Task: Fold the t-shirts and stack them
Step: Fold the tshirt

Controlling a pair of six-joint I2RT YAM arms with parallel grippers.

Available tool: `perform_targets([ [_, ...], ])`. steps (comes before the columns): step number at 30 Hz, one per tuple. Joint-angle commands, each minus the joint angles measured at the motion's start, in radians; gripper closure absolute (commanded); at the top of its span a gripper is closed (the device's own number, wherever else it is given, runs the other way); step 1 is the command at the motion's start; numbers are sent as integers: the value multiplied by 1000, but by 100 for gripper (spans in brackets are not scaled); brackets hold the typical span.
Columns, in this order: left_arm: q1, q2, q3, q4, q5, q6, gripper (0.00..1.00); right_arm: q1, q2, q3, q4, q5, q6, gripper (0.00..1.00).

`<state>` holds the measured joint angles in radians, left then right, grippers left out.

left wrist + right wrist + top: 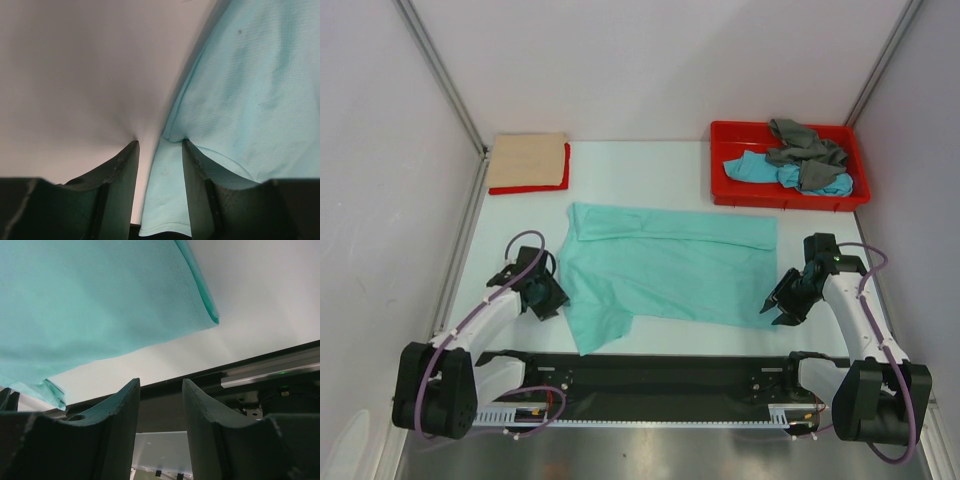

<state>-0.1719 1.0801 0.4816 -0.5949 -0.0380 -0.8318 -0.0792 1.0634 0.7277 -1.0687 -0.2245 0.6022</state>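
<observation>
In the upper left of the overhead frame sit the finished items: a folded beige t-shirt (525, 158) lying squarely on a folded red t-shirt (566, 168), of which only a strip shows along the bottom and right edges. By my reckoning that makes two shirts done.

Lower left, my left gripper (552, 297) is at the left edge of the mint-green t-shirt (670, 270). On its wrist view the fingers (125, 170) stand partly apart with the shirt's hem lying in the gap. Bare table (640, 170) shows between one finger and the cloth, so I judge it has not clamped anything yet.

The mint-green shirt fills the middle of the frame, spread flat, with what looks like a fold along its top edge and a sleeve trailing to the lower left. I read it as mid-fold, nowhere near stack size.

At its lower right corner is my right gripper (772, 310), jaws partly open and empty (its wrist view shows the cloth ahead of the fingers, nothing between them).

In the upper right, the red plastic tray (780, 203) holds a crumpled grey t-shirt (805, 150) lying over a turquoise-blue t-shirt (750, 168), neither of them folded.

Count: five t-shirts, with two stacked, one in hand and two waiting. There is one tray and two grippers.
</observation>
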Motion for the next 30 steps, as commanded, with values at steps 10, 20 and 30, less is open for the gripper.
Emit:
perform_targets([
  [10, -1, 67, 70, -40, 50, 31, 51, -11, 21, 68, -74, 74, 48, 55],
  [20, 8, 129, 60, 4, 96, 59, 55, -59, 7, 15, -83, 106, 116, 57],
  [30, 61, 199, 104, 63, 108, 141, 76, -94, 45, -25, -61, 131, 211, 53],
])
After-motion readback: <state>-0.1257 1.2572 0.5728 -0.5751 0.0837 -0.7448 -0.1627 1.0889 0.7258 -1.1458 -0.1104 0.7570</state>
